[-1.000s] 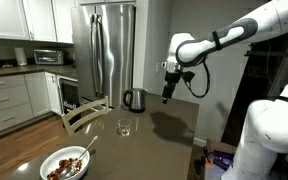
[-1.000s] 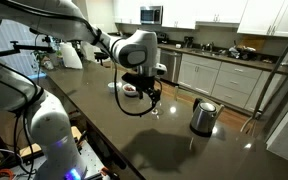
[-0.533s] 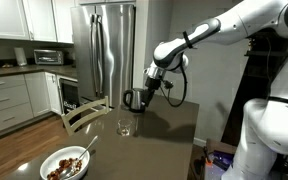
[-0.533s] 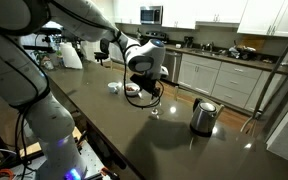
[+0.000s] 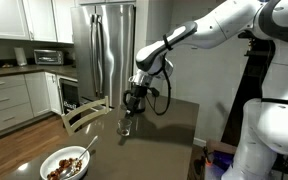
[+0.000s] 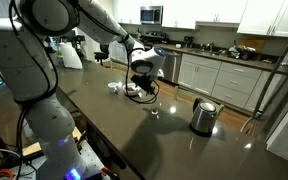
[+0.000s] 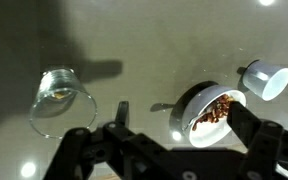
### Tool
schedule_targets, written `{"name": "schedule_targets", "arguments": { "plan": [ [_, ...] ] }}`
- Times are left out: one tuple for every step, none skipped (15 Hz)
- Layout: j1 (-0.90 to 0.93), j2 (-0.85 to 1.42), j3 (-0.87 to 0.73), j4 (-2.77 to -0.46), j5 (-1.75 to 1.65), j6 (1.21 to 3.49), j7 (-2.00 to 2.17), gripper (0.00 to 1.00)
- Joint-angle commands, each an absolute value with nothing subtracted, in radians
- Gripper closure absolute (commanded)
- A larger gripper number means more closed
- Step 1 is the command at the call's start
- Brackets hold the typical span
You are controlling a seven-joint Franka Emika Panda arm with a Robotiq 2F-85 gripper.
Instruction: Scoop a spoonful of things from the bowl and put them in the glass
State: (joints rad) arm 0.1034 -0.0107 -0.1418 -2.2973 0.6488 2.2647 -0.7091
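My tool (image 7: 176, 112) hangs above the table (image 5: 169, 140) with its two fingers (image 7: 119, 118) spread wide and nothing between them. In the wrist view they come up from the lower edge, one on each side of the bowl's near rim.

The bowl (image 7: 206, 112) sits on the table, wide, round and white, with its opening facing up. The brown and reddish pieces (image 7: 217, 110) lie heaped inside it. A spoon (image 7: 162, 106) rests in the bowl. Its handle lies over the rim, nearly flat, and its long axis runs from the bowl toward the glass. In an exterior view the bowl (image 5: 64, 165) is at the near end of the table and the spoon's handle (image 5: 85, 151) slants up and away from it, again toward the glass.

The glass (image 5: 125, 127) stands upright on the table, mouth up and long axis vertical, well apart from the bowl. My tool (image 5: 130, 110) is just above it there. From the wrist I look down into it at a slant: the glass (image 7: 59, 100) is clear and I see no marking on it. A few small specks show at its bottom, though I cannot tell what they are.

A small white cup (image 7: 266, 80) sits just beside the bowl, on the side away from the glass. In an exterior view a steel kettle (image 6: 203, 116) with a black handle stands farther along the table, apart from the glass (image 6: 155, 111).

Behind the table are a steel fridge (image 5: 104, 50) and a microwave (image 5: 49, 57). Any lettering on them is too small to read.
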Motion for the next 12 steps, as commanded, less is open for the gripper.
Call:
{"name": "schedule_targets", "arguments": {
  "plan": [
    [0.069, 0.078, -0.070, -2.215, 0.724, 2.217, -0.770, 0.00],
    [0.066, 0.096, -0.055, -2.198, 0.729, 2.208, -0.769, 0.00],
    [0.063, 0.119, -0.039, -2.178, 0.728, 2.199, -0.763, 0.00],
    [0.059, 0.138, -0.025, -2.160, 0.728, 2.191, -0.759, 0.00],
    [0.055, 0.157, -0.013, -2.143, 0.727, 2.184, -0.758, 0.01],
    [0.052, 0.175, -0.002, -2.126, 0.726, 2.179, -0.755, 0.01],
    [0.047, 0.194, 0.008, -2.109, 0.730, 2.172, -0.750, 0.00],
    [0.040, 0.211, 0.016, -2.091, 0.727, 2.162, -0.750, 0.00],
    [0.034, 0.227, 0.026, -2.076, 0.726, 2.156, -0.747, 0.00],
    [0.028, 0.244, 0.034, -2.060, 0.723, 2.150, -0.744, 0.00],
    [0.023, 0.258, 0.042, -2.044, 0.706, 2.139, -0.759, 0.00],
    [0.019, 0.268, 0.048, -2.030, 0.675, 2.121, -0.775, 0.00]
  ]
}}
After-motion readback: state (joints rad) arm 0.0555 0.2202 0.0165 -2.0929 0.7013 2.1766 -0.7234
